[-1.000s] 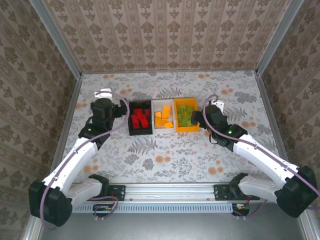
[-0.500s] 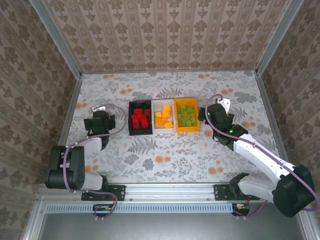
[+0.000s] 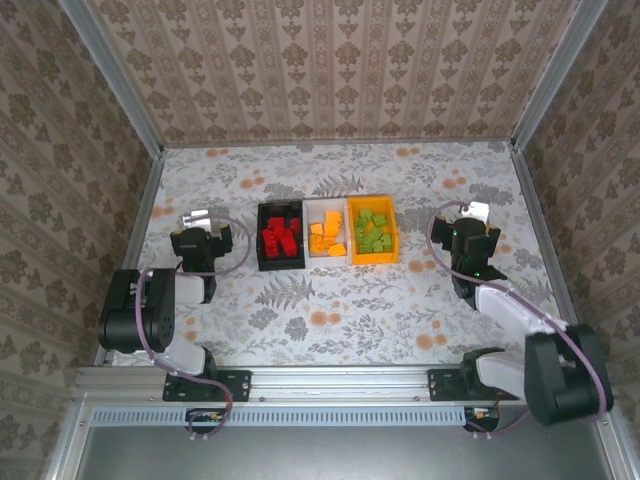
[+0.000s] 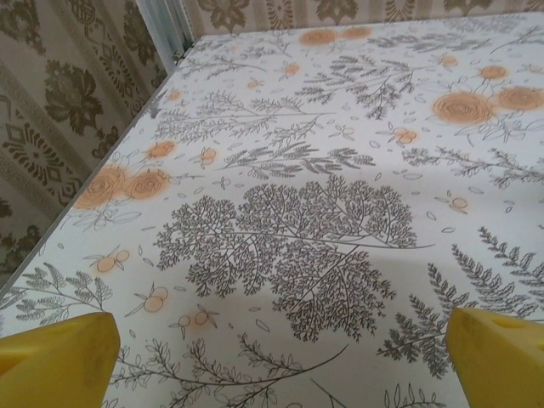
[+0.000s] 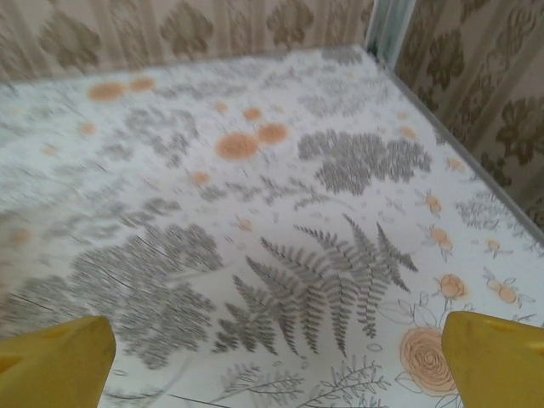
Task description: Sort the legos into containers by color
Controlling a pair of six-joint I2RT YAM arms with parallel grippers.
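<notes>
The containers stand in a row at the table's middle. The black bin (image 3: 281,265) holds red legos (image 3: 281,236), the white bin (image 3: 327,255) holds orange-yellow legos (image 3: 325,235), and the orange bin (image 3: 373,259) holds green legos (image 3: 372,230). My left gripper (image 3: 198,230) is folded back left of the black bin, well apart from it. Its yellow fingertips (image 4: 55,361) stand wide open over bare patterned cloth. My right gripper (image 3: 470,224) sits right of the orange bin, also apart. It is open, and its yellow fingertips (image 5: 497,353) have nothing between them.
Wallpapered walls close the table on three sides, with metal posts at the left edge (image 4: 166,25) and the right edge (image 5: 387,30). A metal rail (image 3: 330,385) with both arm bases runs along the near edge. Flowered cloth (image 3: 330,310) lies in front of the bins.
Both arms have drawn back from the bins. The left gripper moved left from the black bin and the right gripper moved right from the orange bin. Both stayed open.
</notes>
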